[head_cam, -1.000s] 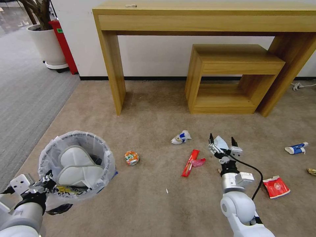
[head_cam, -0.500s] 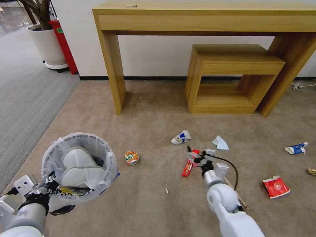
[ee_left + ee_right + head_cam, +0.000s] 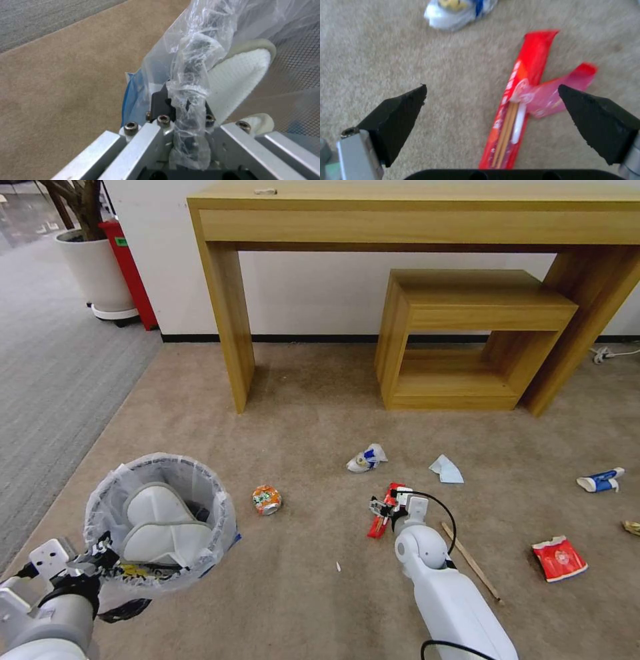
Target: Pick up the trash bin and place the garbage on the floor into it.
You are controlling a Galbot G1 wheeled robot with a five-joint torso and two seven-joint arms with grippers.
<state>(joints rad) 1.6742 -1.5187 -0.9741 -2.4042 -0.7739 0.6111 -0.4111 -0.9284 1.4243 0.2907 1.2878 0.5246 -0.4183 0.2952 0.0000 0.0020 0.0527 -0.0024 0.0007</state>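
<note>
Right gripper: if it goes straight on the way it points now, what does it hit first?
Most likely the long red wrapper, which lies between the open fingers of the right gripper, with the carpet right under it. How far off it is remains unclear.

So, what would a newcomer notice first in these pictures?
The left gripper is shut on the rim of the trash bin, which holds two white slippers. The right gripper hangs open over a red chopstick wrapper on the floor.
</note>
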